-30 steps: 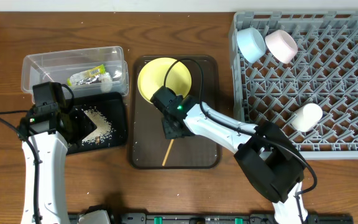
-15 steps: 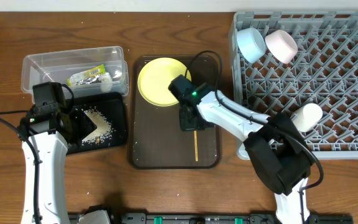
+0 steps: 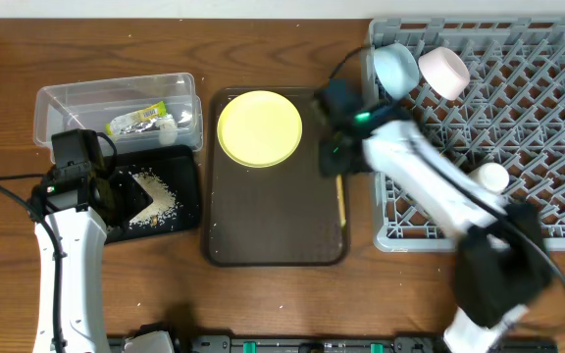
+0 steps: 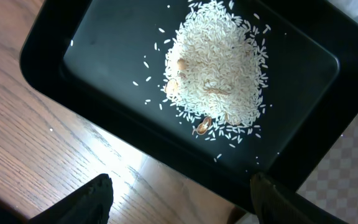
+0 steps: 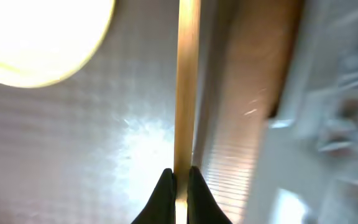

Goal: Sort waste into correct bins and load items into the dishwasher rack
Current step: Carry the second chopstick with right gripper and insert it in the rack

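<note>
My right gripper [image 3: 338, 165] is shut on a wooden chopstick [image 3: 340, 203] [image 5: 187, 87] over the right edge of the brown serving tray [image 3: 263, 235], beside the grey dishwasher rack [image 3: 518, 147]. The yellow plate [image 3: 260, 128] lies on the serving tray. The light blue bowl [image 3: 396, 67], a pinkish-white bowl [image 3: 444, 72] and the pale cup [image 3: 488, 178] sit in the rack. My left gripper [image 4: 179, 199] is open over the near edge of the black tray [image 4: 104, 43], which holds the rice [image 4: 219, 62] [image 3: 155, 201]. The green-and-yellow wrapper [image 3: 137, 120] and white scrap [image 3: 168, 124] lie in the clear tub [image 3: 57, 103].
The right arm [image 3: 439, 196] stretches across the rack's left side. The left arm [image 3: 67, 255] lies along the table's left front. Bare wooden table [image 3: 263, 304] shows in front of the trays.
My right gripper has carried the chopstick from the middle of the serving tray to its right edge, towards the rack. The yellow plate is now uncovered. The left arm has not moved.
</note>
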You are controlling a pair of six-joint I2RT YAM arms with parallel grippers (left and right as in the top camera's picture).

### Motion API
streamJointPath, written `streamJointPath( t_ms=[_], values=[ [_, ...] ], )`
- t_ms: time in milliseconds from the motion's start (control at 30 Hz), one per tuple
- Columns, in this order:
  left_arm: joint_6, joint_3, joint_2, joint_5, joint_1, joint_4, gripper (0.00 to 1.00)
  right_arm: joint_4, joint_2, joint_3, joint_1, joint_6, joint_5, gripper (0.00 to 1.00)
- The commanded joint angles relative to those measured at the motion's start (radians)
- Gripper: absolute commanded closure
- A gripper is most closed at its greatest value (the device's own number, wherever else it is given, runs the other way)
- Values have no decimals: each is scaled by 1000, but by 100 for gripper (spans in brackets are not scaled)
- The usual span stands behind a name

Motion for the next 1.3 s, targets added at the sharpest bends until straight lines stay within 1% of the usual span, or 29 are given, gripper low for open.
streamJointPath(
  t_ms=[0, 100, 200, 333, 567, 767, 933, 967, 1000, 1100, 1167, 1267],
  values=[
    [-5, 4, -1, -8, 3, -3, 26, -25, -106, 26, -72, -127, 17, 99],
    [-5, 4, -1, -8, 3, -3, 26, -59, -138, 26, -140, -142, 16, 99],
    [-5, 4, -1, -8, 3, -3, 27, -106, -135, 24, -213, -165, 16, 99],
    [-5, 4, -1, -8, 3, -3, 26, -126, -117, 3, -267, -199, 6, 99],
    [-8, 4, -1, -7, 3, -3, 26, -102, -62, -47, -269, -204, -18, 99],
    [-8, 4, -1, -7, 3, -3, 27, -52, 13, -54, -254, -204, -48, 98],
    [-8, 4, -1, -7, 3, -3, 26, -30, 37, -54, -248, -204, -60, 90],
    [-8, 4, -1, -7, 3, -3, 26, -27, 36, -54, -248, -204, -60, 86],
    [-8, 4, -1, -7, 3, -3, 26, -27, 35, -52, -248, -204, -60, 81],
    [-8, 4, -1, -7, 3, -3, 27, -29, 29, -51, -248, -204, -60, 68],
    [-8, 4, -1, -6, 3, -3, 26, -31, 19, -51, -248, -204, -63, 66],
    [-8, 4, -1, 15, 3, -3, 26, -27, -19, -49, -248, -204, -63, 66]
  ],
)
